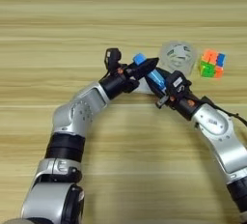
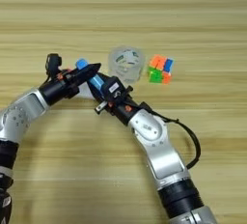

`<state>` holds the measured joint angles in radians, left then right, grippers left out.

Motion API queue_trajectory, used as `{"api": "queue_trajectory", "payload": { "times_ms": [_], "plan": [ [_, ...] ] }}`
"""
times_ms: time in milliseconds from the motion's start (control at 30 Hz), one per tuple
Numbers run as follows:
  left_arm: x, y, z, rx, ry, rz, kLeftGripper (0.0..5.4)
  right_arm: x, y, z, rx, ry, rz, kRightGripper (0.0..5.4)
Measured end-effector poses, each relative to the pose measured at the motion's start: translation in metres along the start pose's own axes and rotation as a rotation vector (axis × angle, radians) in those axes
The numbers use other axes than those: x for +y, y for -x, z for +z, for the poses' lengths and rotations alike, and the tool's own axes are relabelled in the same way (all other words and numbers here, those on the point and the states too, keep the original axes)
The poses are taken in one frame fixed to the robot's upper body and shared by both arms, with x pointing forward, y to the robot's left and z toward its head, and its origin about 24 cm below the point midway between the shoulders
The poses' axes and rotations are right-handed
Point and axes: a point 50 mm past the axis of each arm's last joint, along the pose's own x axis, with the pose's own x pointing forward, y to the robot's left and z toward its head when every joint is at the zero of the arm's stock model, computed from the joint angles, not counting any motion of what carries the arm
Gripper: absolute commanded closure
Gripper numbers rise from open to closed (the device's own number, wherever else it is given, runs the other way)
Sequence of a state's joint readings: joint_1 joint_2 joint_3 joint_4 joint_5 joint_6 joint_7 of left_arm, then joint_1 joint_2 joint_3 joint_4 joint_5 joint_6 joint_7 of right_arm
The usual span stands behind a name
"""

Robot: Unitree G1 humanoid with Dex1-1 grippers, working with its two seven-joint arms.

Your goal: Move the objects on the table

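A blue tube [image 1: 153, 77] hangs tilted just above the table [image 1: 72, 15], its upper end pointing up-left. My left gripper [image 1: 147, 65] reaches in from the left and its black fingers close across the tube's upper part. From the right, my right gripper [image 1: 161, 86] holds the tube's lower end. Something white [image 1: 141, 86] shows under the two grippers, mostly hidden. The multicoloured puzzle cube [image 1: 212, 63] lies on the table to the right, apart from both grippers.
A clear round ring-shaped thing [image 1: 179, 57] stands just right of the grippers, between them and the puzzle cube. A black cable [image 2: 190, 141] loops off my right forearm.
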<state>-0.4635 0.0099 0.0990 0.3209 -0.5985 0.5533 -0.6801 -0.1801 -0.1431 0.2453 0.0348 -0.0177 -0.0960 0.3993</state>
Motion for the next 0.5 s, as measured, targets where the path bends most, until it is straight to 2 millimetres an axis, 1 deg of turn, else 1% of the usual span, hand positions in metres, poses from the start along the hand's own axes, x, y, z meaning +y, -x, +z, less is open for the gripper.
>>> {"api": "queue_trajectory", "payload": {
  "times_ms": [200, 500],
  "plan": [
    [-0.0014, -0.0010, 0.0025, -0.014, 0.015, -0.016, 3.54, -0.0013, -0.0014, 0.0013, -0.005, 0.003, -0.009, 4.00],
    [-0.0030, -0.0021, 0.0026, -0.016, 0.026, -0.030, 3.88, -0.0019, -0.0018, 0.0006, -0.001, 0.002, -0.022, 4.00]
  ]
}}
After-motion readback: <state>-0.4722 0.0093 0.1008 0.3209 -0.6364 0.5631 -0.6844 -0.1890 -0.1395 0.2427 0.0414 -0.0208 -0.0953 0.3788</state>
